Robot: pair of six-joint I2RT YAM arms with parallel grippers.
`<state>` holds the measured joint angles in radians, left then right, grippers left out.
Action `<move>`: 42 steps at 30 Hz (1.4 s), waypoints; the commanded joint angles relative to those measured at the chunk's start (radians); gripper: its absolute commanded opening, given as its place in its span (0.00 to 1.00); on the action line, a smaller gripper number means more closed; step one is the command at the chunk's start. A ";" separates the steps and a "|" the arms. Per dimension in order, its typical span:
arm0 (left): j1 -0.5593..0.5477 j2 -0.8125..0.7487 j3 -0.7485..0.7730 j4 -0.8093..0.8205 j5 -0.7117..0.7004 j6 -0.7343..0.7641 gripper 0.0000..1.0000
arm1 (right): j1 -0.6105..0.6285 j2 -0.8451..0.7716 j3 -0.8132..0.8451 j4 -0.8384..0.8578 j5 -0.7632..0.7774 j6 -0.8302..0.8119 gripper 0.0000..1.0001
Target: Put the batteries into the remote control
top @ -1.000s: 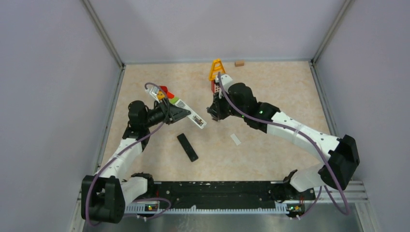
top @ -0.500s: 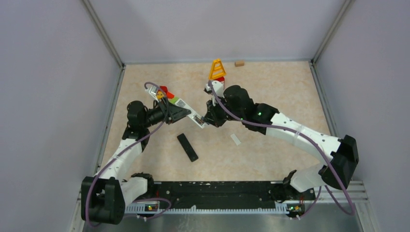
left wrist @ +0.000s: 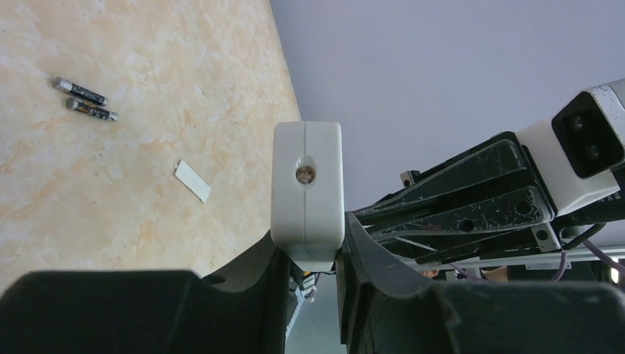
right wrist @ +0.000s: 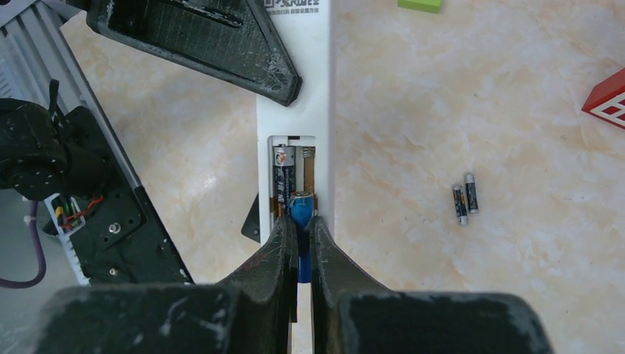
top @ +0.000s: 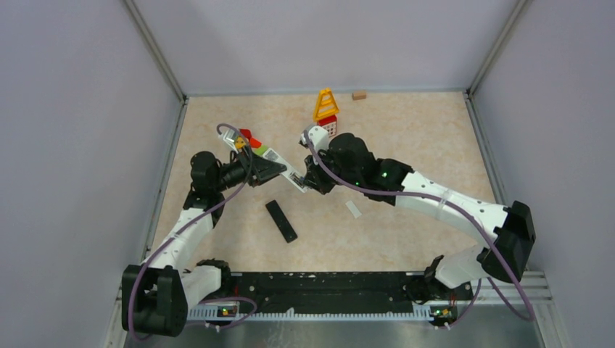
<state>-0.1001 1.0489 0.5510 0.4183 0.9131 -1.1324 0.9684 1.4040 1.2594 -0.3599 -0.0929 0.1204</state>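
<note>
Right wrist view: right claw (right wrist: 298, 228) pinches a blue battery (right wrist: 301, 206) at the open bay (right wrist: 307, 169) of the white remote (right wrist: 320, 110), bay walls tight either side; dark battery (right wrist: 284, 173) seated ahead-left. Left claw (left wrist: 309, 251) clamps the remote. Spare batteries (right wrist: 464, 199) lie right on open table (right wrist: 442, 88). A second ago the right claw hung clear.

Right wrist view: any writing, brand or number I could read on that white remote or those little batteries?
White plastic remote control: code square and a line of small print at the top edge, cut off, unreadable.
Dark battery seated in the remote: logo and label, too small to read.
Two loose dark batteries: markings too blurred.
Blue-wrapped battery: no print shows.
</note>
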 commanded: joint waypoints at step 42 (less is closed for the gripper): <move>-0.004 -0.034 -0.043 0.099 0.014 -0.044 0.00 | 0.047 0.117 0.163 -0.128 0.056 -0.086 0.14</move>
<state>-0.1001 1.0294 0.4988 0.4408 0.9108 -1.1702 1.0016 1.5013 1.3777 -0.4541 -0.0471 0.0513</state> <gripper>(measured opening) 0.291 0.127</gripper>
